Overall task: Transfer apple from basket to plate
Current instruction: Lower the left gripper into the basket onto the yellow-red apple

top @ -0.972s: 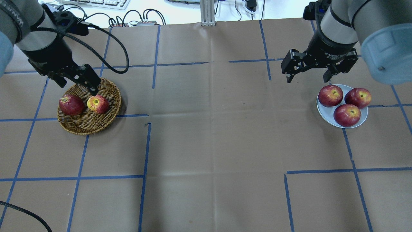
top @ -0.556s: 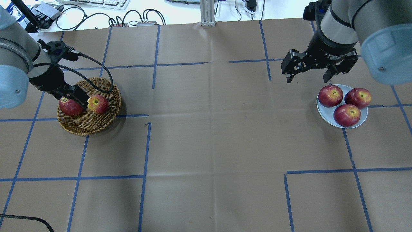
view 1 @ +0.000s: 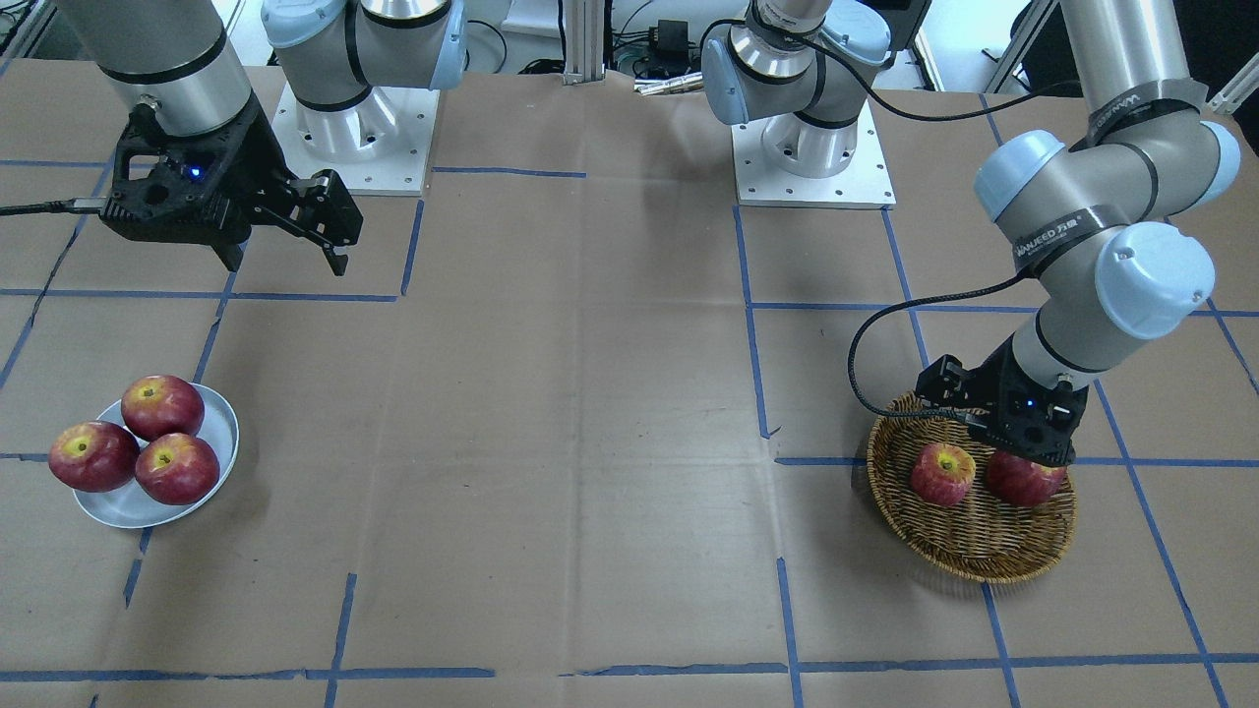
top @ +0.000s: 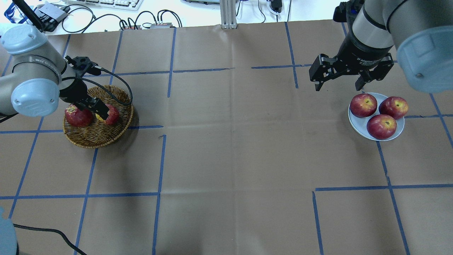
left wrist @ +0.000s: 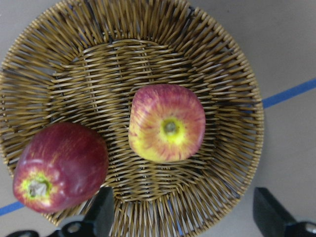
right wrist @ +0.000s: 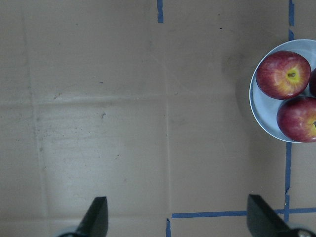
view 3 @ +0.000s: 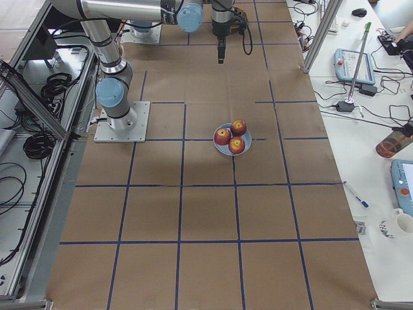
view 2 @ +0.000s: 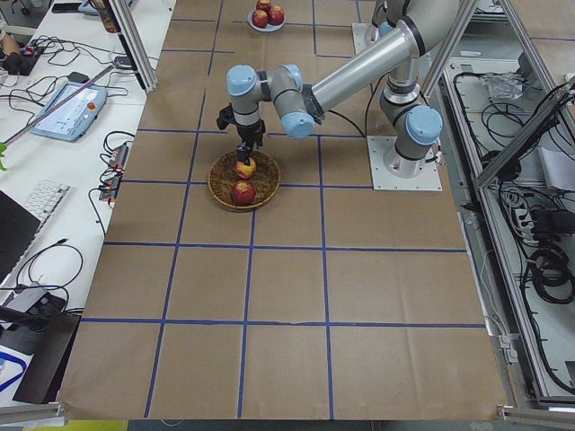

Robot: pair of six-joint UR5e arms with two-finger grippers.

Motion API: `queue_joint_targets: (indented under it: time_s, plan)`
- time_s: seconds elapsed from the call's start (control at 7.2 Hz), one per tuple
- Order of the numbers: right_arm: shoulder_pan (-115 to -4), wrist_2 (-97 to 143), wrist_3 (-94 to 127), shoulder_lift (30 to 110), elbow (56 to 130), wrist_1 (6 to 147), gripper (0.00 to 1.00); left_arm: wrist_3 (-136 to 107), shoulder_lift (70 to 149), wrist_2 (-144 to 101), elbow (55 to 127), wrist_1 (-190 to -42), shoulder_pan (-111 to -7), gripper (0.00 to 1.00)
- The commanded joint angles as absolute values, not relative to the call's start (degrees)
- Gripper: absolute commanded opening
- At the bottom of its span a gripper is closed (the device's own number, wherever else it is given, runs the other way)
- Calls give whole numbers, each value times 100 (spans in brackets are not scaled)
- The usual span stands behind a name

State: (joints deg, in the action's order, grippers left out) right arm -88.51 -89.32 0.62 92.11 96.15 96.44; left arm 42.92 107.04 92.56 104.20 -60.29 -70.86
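Basket [top: 95, 140]: we count the apple [left wrist: 167, 123] plus one darker apple [left wrist: 59, 165]
Plate [top: 355, 122]: three red apples [top: 381, 126]
Left gripper [left wrist: 185, 212]: wide
Right gripper [top: 338, 84]: wide

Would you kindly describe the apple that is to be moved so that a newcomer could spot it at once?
On the table, at the robot's left, a round wicker basket holds two apples. The one to move is the apple nearer the basket's middle: paler, pink-streaked, with a yellow hollow, unlike its dark red neighbour.

Brown paper [top: 226, 159] gridded with blue tape [top: 86, 194] lies beside a white bench [view 2: 63, 148] strewn with cables [view 2: 115, 148].
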Motion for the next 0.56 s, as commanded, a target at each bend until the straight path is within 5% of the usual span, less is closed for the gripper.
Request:
queue_joint_targets:
  time_s: [0.0,0.42]
  plan:
    - [-8851,-8930,62,9211,9615,9650,100,4315,11308,9194,10223,-5643,-7084,98]
    - [-8851,-8930,62,9211,9615,9642,100,4316,11716,9026,10090,-5634,-7137,98]
